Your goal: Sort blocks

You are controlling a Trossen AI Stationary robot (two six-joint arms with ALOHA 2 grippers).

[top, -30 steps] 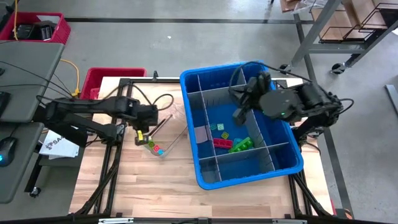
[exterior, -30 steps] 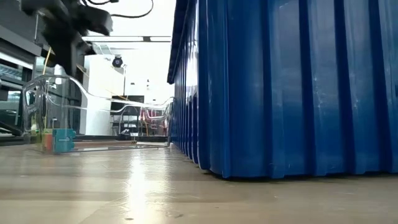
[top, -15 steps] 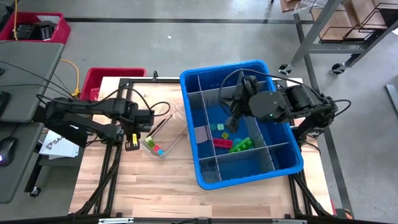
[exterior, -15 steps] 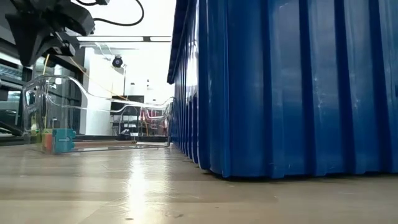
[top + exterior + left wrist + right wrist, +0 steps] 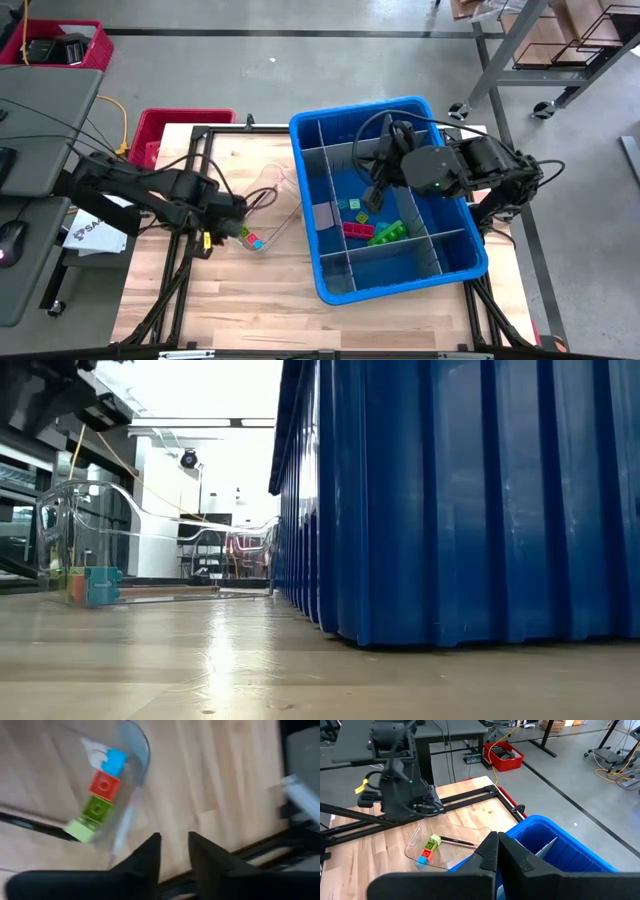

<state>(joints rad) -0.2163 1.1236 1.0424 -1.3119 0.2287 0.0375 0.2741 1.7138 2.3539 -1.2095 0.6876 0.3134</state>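
Left arm reaches in from the left edge of the wooden surface (image 5: 250, 300). Left hand (image 5: 207, 240) is held well above the surface, just left of the clear tray (image 5: 275, 185). Its fingers stand a narrow way apart with nothing between them; the left wrist view shows bare wood in the gap.

Blocks (image 5: 247, 237) in the clear tray: four in a short row at the tray's near-left corner, pale green, green, red, blue. The row's long axis runs diagonally, pale green end toward the far left, blue end toward the near right. The blocks touch one another end to end. A thin dark rod (image 5: 262, 197) lies slanted in the tray, farther back.

Blue bin (image 5: 345, 290) stands right of the tray, split by grey dividers (image 5: 325, 214). Its middle compartment holds more blocks (image 5: 372, 227): teal, pale green and yellow-green small ones, a red one and a longer green one, lying loose at mixed angles.

Right hand (image 5: 372, 196) hovers over that middle compartment, at its far side, fingers pressed together, nothing in them.

Versus one second ago: the left hand was pinched shut directly above the tray's blocks; it has now pulled back to the left and nearer, and its fingers have parted slightly. The right hand has shifted a little left over the bin. The tray's row of blocks is unchanged.
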